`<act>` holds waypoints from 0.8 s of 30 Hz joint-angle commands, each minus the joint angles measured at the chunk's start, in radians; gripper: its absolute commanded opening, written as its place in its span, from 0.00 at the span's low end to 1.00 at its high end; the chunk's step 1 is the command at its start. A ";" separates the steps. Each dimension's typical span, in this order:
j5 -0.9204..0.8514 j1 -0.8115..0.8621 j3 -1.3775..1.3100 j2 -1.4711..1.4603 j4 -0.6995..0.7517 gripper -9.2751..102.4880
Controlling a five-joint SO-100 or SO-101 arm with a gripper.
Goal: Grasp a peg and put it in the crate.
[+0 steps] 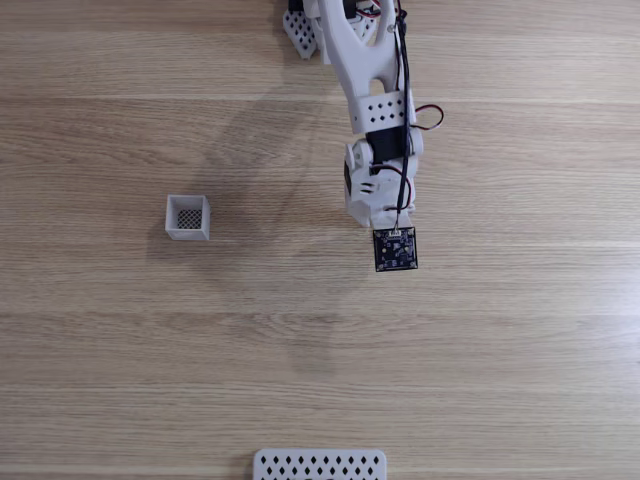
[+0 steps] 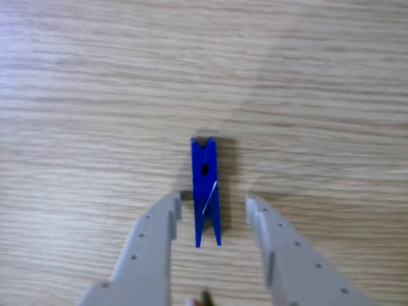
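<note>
In the other view, a small bright blue peg [image 2: 206,190] lies flat on the wooden table, pointing away from the camera. My gripper [image 2: 212,205] is open, its two white fingers straddling the near half of the peg without touching it. From above in the fixed view, the white arm [image 1: 375,120] reaches down from the top edge and hides the peg beneath its wrist camera board [image 1: 395,249]. The crate [image 1: 188,217], a little white open box with a dark mesh bottom, stands to the left of the arm, well apart from it.
A flat white perforated plate [image 1: 319,465] lies at the bottom edge of the fixed view. Bare wooden tabletop [image 1: 500,350] stretches between the arm, the crate and the plate.
</note>
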 commanded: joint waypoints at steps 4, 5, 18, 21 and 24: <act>0.015 0.011 -0.080 -0.026 -0.011 0.21; 0.014 0.011 -0.080 -0.028 -0.006 0.20; 0.018 0.011 -0.078 -0.025 -0.006 0.08; 0.018 0.011 -0.081 0.000 -0.017 0.08; 0.018 0.014 -0.069 0.091 -0.077 0.08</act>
